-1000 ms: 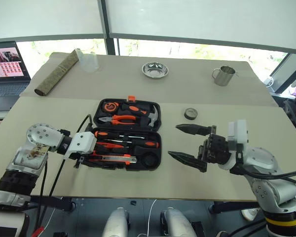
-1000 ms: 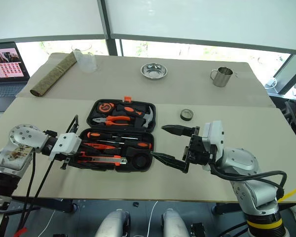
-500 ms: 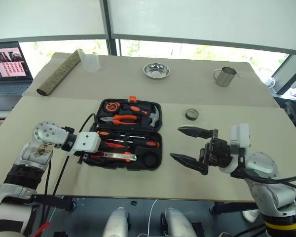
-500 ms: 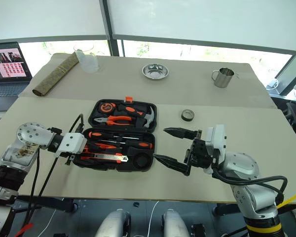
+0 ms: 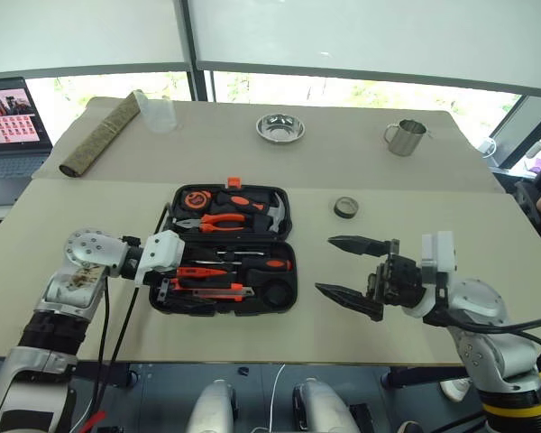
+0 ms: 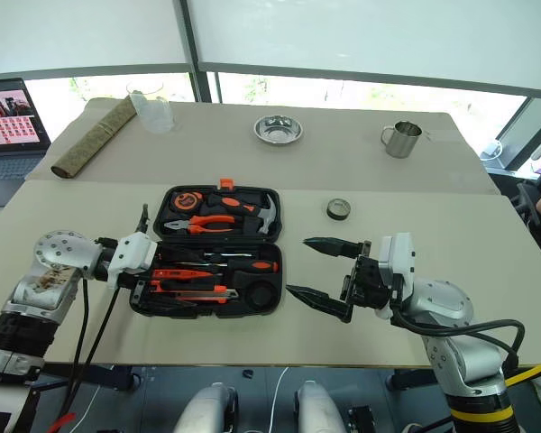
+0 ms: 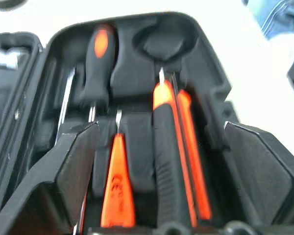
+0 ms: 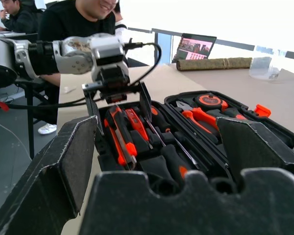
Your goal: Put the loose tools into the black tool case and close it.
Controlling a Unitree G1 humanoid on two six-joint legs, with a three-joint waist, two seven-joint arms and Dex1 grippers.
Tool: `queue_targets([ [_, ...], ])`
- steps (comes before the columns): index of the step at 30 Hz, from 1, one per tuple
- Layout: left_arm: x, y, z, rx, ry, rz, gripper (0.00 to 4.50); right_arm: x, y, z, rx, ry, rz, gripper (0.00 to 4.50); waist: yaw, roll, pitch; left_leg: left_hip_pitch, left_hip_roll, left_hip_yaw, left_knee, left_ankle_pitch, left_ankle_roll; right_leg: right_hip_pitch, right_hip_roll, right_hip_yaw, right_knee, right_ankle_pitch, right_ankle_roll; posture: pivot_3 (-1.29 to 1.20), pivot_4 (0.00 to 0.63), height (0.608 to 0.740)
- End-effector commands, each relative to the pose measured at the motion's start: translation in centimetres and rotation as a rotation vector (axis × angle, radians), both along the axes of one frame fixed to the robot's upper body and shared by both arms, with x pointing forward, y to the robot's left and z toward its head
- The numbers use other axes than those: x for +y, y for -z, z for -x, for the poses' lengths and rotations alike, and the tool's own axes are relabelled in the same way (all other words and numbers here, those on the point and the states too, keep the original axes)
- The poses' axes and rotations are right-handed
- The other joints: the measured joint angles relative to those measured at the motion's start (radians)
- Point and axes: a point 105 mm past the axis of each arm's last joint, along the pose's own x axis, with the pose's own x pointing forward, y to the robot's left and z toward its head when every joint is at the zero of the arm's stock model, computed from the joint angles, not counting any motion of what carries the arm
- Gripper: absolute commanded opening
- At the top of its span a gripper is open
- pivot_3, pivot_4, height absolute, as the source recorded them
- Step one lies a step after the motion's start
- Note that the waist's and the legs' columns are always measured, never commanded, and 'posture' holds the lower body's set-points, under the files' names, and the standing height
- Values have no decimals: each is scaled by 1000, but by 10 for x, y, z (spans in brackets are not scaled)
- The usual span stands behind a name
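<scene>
The black tool case (image 5: 272, 293) lies open in the middle of the table. In its near half lie a black-and-orange screwdriver (image 5: 252, 264), the small orange screwdriver (image 5: 194, 271) and the utility knife (image 5: 218, 290). My left gripper (image 5: 173, 263) hovers over the case's left end, open. Its fingers (image 7: 73, 166) straddle the knife (image 7: 174, 147) and the small screwdriver (image 7: 116, 191) without gripping either. The black tape roll (image 5: 346, 207) sits on the table right of the case. My right gripper (image 5: 325, 264) stands open just right of the case, nearer me than the roll, holding nothing.
The case's far half holds orange-handled pliers (image 5: 212, 219), a hammer (image 5: 272, 213) and a tape measure (image 5: 199, 197). At the back stand a steel bowl (image 5: 280, 127), a metal mug (image 5: 402, 137), a clear cup (image 5: 160, 113), a rolled mat (image 5: 99, 133) and a laptop (image 5: 13, 117). A person (image 8: 83, 14) sits beyond the table.
My left gripper's fingers have spread wide apart over the case's left end, letting go of the utility knife, which lies in the case. The right gripper has stayed open in place.
</scene>
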Motion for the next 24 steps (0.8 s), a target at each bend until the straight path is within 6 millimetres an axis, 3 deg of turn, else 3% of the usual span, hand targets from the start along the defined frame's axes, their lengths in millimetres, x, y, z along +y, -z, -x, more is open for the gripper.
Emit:
queue_targets([
  [1,8,-17,2,-49,-24,80,4217,-1,-7,1,-54,1,-21,4500,-1,0,0,0,0,0,0,0,0,0,0,0,0,0,0,0,150,740],
  [3,17,-17,5,-46,-40,99,3714,-1,-6,-1,-52,6,-28,4500,-1,0,0,0,0,0,0,0,0,0,0,0,0,0,0,0,150,740],
  [7,23,-6,11,-40,-40,68,2213,-1,-4,-3,-51,13,-35,4500,-1,0,0,0,0,0,0,0,0,0,0,0,0,0,0,0,150,740],
  [13,19,13,12,-37,-49,35,132,-3,-3,-5,-54,34,-38,4500,3,0,0,0,0,0,0,0,0,0,0,0,0,0,0,0,150,740],
  [19,13,25,9,-24,-59,-15,15,-3,-4,-3,-48,41,-35,4500,3,0,0,0,0,0,0,0,0,0,0,0,0,0,0,0,150,740],
  [24,10,37,6,96,-152,-23,15,-3,-5,-3,-48,46,-36,4500,10,1,0,2,0,0,0,0,0,2,0,0,0,0,0,0,150,740],
])
